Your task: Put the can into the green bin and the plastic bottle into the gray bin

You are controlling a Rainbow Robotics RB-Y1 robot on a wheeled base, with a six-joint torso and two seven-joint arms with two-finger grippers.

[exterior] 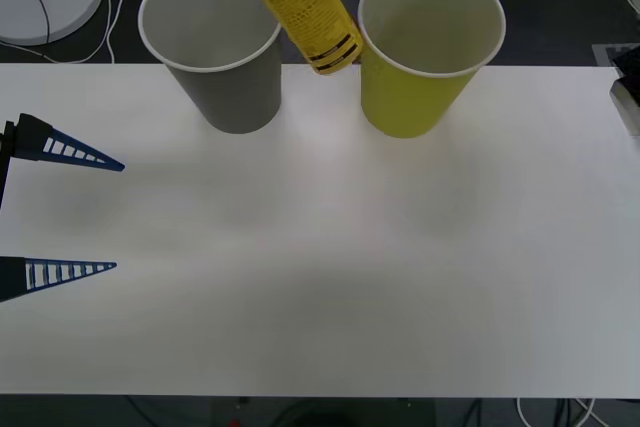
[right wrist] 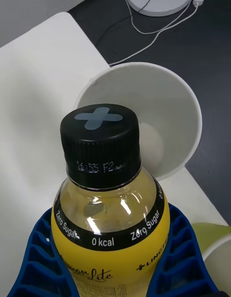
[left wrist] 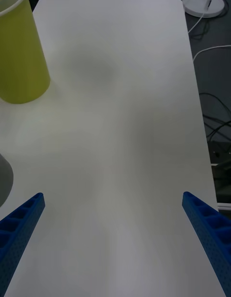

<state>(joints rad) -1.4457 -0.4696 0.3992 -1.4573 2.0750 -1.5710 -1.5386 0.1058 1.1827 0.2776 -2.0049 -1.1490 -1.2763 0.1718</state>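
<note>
Bottle (exterior: 305,9) handling should be easy: it is judged light, hard and a bit slippery, best held round its yellow middle. From the left, the left gripper (exterior: 108,215) is spread wide over the table (exterior: 320,277). Next, above the gray bin (exterior: 212,37), the bottle is pinched by the right gripper (right wrist: 113,263), held tilted with its cap up; the green bin (exterior: 430,47) stands furthest right.

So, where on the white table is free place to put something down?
Free: the white table before the gray paper cup and yellow-green paper cup, right of the open left gripper. Crowded: between the cups, where the right gripper holds the yellow-labelled plastic bottle.
</note>
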